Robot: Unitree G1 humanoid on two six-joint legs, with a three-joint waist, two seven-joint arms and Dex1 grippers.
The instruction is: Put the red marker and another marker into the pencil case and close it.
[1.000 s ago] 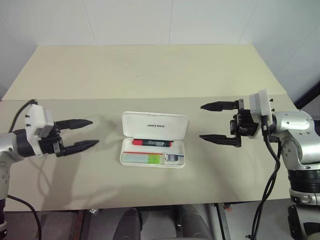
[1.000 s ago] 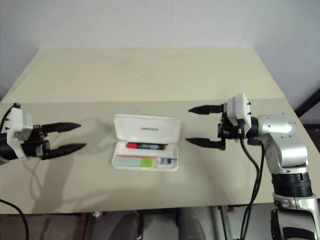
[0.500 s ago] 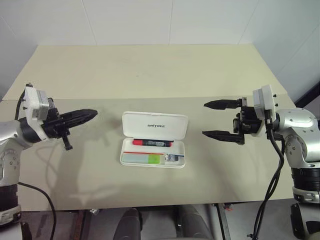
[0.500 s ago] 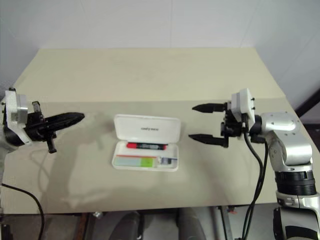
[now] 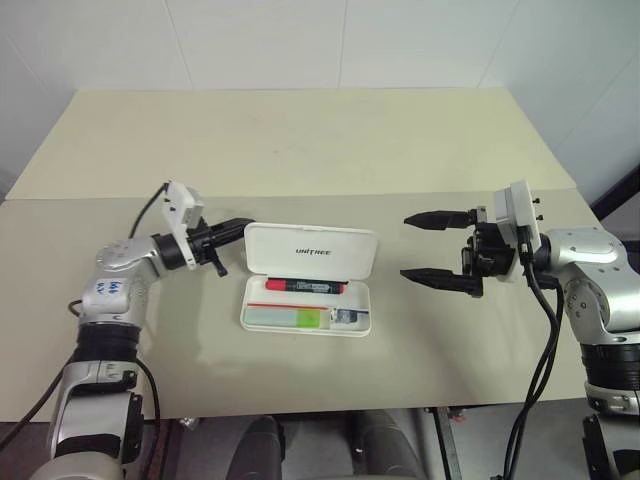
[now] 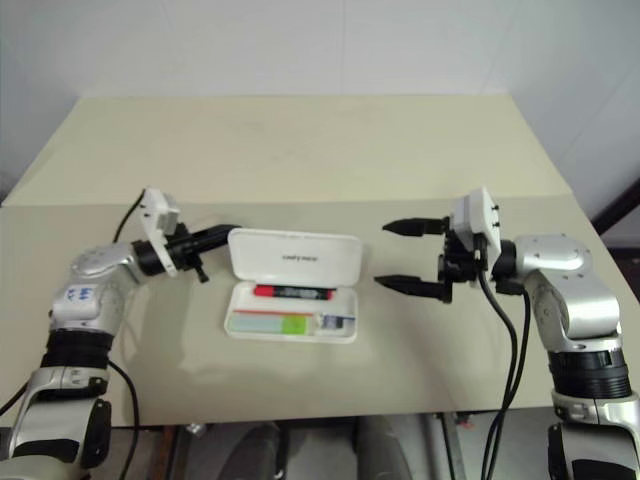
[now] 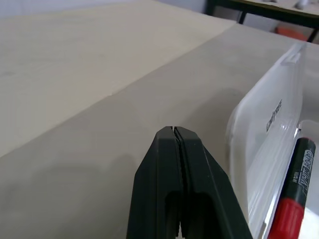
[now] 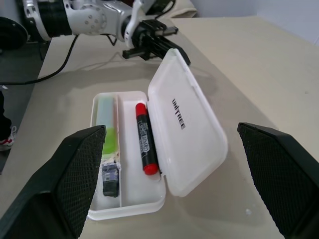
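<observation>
At the pencil case [image 5: 308, 280] lid's left end, the left gripper [image 5: 236, 230] had swung in w/ fingers newly pinched together, prob. to push the lid shut. Red marker [image 5: 303, 286] & green item [image 5: 307, 318] already inside. Right gripper [image 5: 420, 246] waited spread apart, empty. Table [image 5: 300, 140] room all round.

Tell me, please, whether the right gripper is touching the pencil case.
Apart. In the left eye view, a strip of bare table shows between the open fingers of the right gripper and the right edge of the pencil case.
</observation>
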